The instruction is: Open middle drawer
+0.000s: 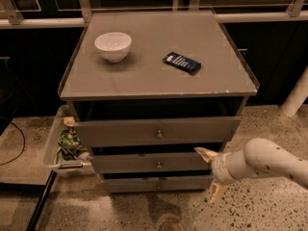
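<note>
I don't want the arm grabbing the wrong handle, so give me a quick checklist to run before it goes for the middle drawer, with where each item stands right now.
1. Gripper open: ok, its fingers are spread apart.
2. Gripper level with the middle drawer: ok, roughly at that height.
3. Gripper lined up with the knob: not ok, it sits at the drawer's right end.
4. Knob unobstructed: ok, nothing is in front of it.
5. Upper finger touching the drawer front: cannot tell.
6. Bowl and dark packet on top, back from the front edge: ok.
</note>
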